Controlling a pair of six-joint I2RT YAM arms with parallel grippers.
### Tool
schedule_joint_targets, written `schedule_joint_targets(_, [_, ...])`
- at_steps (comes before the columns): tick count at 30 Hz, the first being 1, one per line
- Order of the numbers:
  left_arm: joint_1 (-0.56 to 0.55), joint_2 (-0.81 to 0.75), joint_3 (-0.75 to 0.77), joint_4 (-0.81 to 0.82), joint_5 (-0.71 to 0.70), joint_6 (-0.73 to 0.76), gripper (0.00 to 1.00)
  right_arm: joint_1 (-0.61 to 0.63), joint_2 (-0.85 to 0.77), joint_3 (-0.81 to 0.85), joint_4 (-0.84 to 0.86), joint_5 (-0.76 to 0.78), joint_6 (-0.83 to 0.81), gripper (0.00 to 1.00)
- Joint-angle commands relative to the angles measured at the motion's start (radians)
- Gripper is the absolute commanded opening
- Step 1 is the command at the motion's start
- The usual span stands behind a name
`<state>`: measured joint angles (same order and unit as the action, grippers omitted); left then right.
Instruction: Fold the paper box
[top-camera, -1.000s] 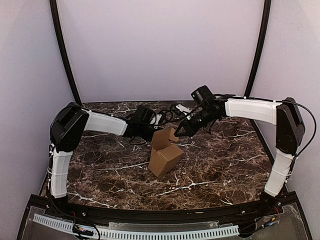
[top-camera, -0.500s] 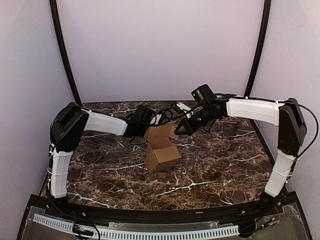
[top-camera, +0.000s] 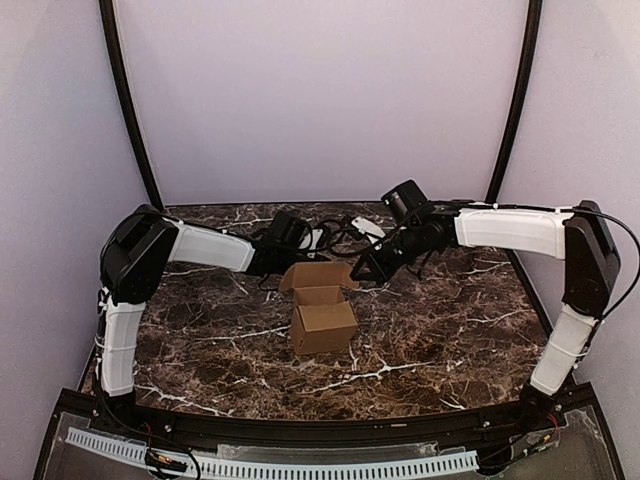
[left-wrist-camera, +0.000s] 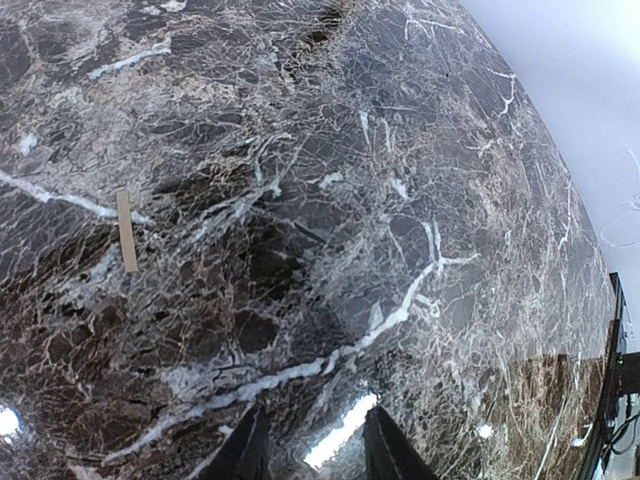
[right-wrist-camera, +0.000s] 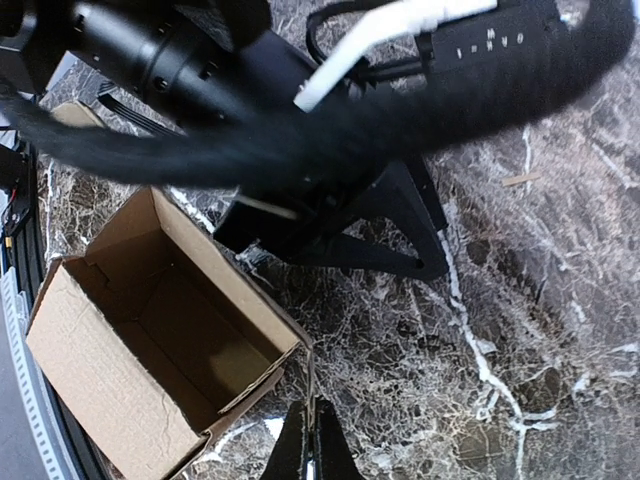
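Right wrist view looks into the plain brown paper box (right-wrist-camera: 110, 390). Left gripper (left-wrist-camera: 315, 452) parted, empty, above marble table (left-wrist-camera: 300, 200); right gripper (right-wrist-camera: 310, 445) pinched closed.

The paper box (top-camera: 322, 312) is plain brown cardboard, unmarked. The table (top-camera: 440, 340) is dark brown marble veined with white, one tan strip (left-wrist-camera: 126, 231) on it. My left arm (top-camera: 205, 245) and right arm (top-camera: 505, 228) wear white shells with black joints; my fingers (left-wrist-camera: 390, 455) are black. The walls (top-camera: 320, 100) are pale lilac.
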<state>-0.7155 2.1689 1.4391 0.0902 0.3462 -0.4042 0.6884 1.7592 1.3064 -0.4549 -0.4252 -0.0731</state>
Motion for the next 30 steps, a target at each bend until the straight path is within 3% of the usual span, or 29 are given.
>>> schedule_joint_targets(1, [0.001, -0.058, -0.016, 0.001, -0.026, 0.006, 0.34, 0.032, -0.059, -0.034, 0.059, 0.055, -0.011, 0.00])
schedule_joint_targets(6, [0.005, -0.104, -0.028, -0.032, -0.084, 0.057, 0.38, 0.041, -0.064, -0.031, 0.057, 0.059, -0.008, 0.00])
schedule_joint_targets(15, [0.007, -0.120, -0.039, -0.022, -0.062, 0.057, 0.38, 0.043, -0.039, -0.017, 0.041, 0.054, -0.020, 0.00])
schedule_joint_targets(30, [0.008, -0.109, -0.088, 0.014, -0.024, 0.057, 0.38, 0.034, -0.122, 0.045, -0.106, 0.092, -0.128, 0.48])
